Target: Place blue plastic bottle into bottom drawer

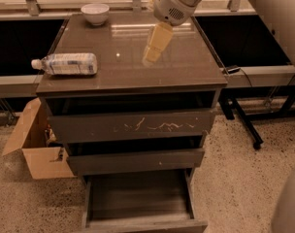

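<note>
One hazard: the cream two-finger gripper (pixel 151 57), fingers spread wide and empty, hangs above the glossy brown cabinet top (pixel 186 67), well apart from the small clear blue-labelled plastic bottle (pixel 67 63) lying sidelong near its left edge, where a glancing approach could roll it off, missing the open dark bottom drawer (pixel 138 198).
</note>
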You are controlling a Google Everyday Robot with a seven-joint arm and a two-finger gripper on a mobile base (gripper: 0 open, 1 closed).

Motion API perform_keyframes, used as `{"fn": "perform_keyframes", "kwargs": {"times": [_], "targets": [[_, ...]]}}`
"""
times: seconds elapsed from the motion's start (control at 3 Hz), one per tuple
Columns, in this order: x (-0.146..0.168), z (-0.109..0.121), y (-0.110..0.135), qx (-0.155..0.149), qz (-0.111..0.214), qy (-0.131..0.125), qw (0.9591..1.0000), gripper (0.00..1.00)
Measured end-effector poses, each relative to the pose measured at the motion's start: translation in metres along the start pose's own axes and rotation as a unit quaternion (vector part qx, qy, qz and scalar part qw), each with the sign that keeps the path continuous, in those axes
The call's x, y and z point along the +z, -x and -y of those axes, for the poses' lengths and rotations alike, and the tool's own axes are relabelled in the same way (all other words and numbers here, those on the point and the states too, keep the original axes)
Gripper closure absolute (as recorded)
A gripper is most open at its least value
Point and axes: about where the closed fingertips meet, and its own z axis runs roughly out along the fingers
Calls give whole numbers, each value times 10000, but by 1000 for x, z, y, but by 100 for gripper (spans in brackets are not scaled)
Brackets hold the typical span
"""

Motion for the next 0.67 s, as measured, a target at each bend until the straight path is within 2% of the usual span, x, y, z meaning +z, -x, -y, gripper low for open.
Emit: {"fn": "perform_keyframes", "kwargs": {"times": [0.33, 0.67], "targets": [[45, 6, 22, 147, 823, 294, 9961, 0], [54, 3, 28, 200, 985, 421, 9940, 0]]}}
